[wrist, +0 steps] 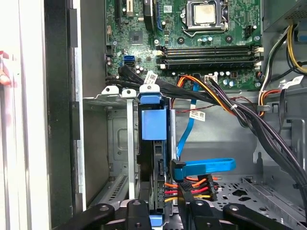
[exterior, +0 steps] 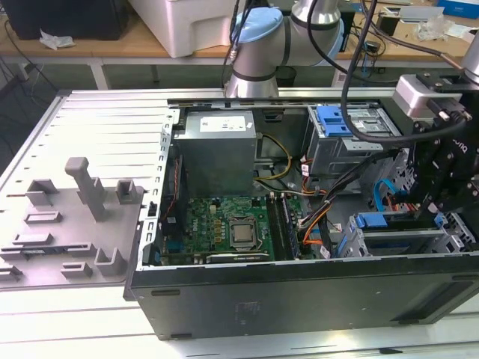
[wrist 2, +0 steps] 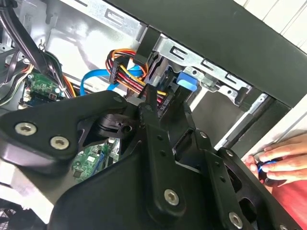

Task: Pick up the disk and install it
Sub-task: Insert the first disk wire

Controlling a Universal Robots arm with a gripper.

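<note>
In the first wrist view the pincer [wrist: 163, 210] sits astride the near end of the disk [wrist: 154, 125]. Whether it is clamped on the disk or merely flanking it cannot be told. The disk stands on edge in a slot of the metal drive cage [wrist: 112, 98], in the lower right of the exterior view. Little of the drive shows except a dark narrow side. Its blue plastic carrier frame runs along that edge, with a broad blue tab near the far end, and no label on it faces the cameras.

Just beside the disk lie a flat blue data cable [wrist: 206, 166] and a bundle of red, orange and yellow power wires [wrist: 192, 188]. A thick black cable loom [wrist: 249, 122] crosses beyond them. Two small white tags [wrist: 196, 115] hang on the cables, their print too fine to read.

Farther in lies the green motherboard [wrist: 144, 28] with its bare processor [wrist: 204, 13]. In the exterior view the grey power supply [exterior: 217, 149] behind it carries a white label that cannot be read. A second blue carrier [exterior: 333, 120] sits in the upper bay.

The open computer case [exterior: 299, 299] lies on its side on the counter [exterior: 75, 329], with a grey moulded fixture [exterior: 82, 217] on the exterior view's left. In the second wrist view a person's hand [wrist 2: 276, 160] rests outside the case.
</note>
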